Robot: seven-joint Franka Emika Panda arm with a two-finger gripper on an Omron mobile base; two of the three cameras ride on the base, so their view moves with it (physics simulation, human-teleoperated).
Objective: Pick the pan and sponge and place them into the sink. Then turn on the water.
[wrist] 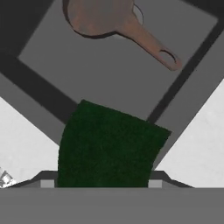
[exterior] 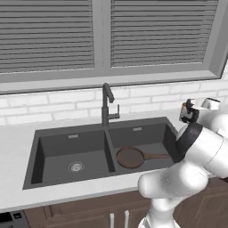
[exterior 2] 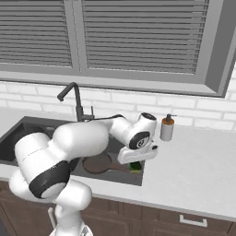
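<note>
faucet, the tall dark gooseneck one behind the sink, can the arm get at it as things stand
Probably not right away. The fingers look closed around the green sponge block above the dark grey double-basin sink, so they are occupied. Otherwise the tall dark gooseneck faucet stands unobstructed behind the basins, close to the arm.

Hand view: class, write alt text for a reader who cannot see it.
A dark green rectangular sponge sits between the gripper's jaws, above the corner of a dark grey matte sink. Below in the basin lies a small round reddish-brown frying pan, its long handle pointing to the lower right.
</note>
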